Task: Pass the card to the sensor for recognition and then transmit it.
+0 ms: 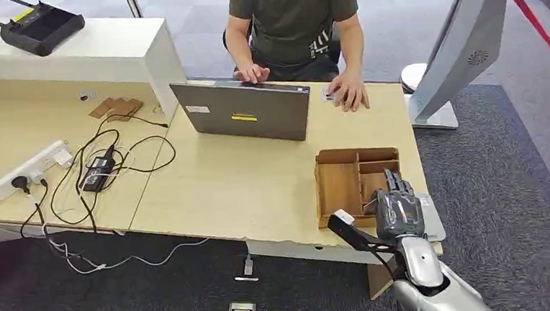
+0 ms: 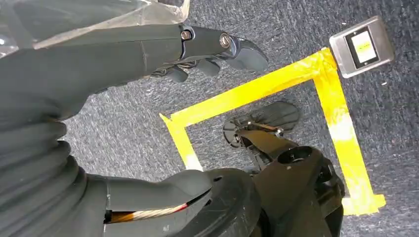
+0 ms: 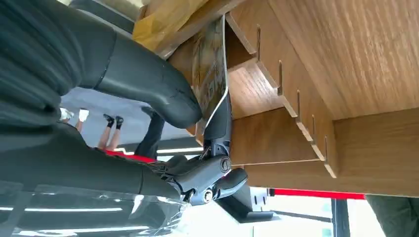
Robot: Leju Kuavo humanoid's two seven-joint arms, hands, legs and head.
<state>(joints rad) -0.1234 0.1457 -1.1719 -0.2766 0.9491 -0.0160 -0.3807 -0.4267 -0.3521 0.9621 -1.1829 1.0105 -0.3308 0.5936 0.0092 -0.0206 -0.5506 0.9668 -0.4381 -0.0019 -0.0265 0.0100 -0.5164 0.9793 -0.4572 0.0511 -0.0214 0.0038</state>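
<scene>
Closely viewed from the right wrist, the fingers and thick thumb of the right hand are drawn narrow onto the card, pinching it edge-on between them; the card's printed face stands close against a divider of the wooden organiser tray. From the head view the same hand hovers over the tray's near right compartments, at the corner of the surface, with the wrist camera jutting out beside it.

Risks, as judged from this pose: the pinch appears to cover only a narrow strip of the card, so a pull not parallel to the slot could twist the card loose or let it slide back into the tray. The card's edge may also catch on a divider, which would drag the light tray along the surface or tip it toward the edge. Whether the card has fully cleared its compartment cannot be told.

The left hand hangs at the robot's side over grey carpet and yellow floor tape, its fingers loosely curled and apart, holding nothing. A small metal-framed device, possibly the sensor, lies on the floor just outside the tape. Across the surface a person sits at a laptop, well apart from the tray.
</scene>
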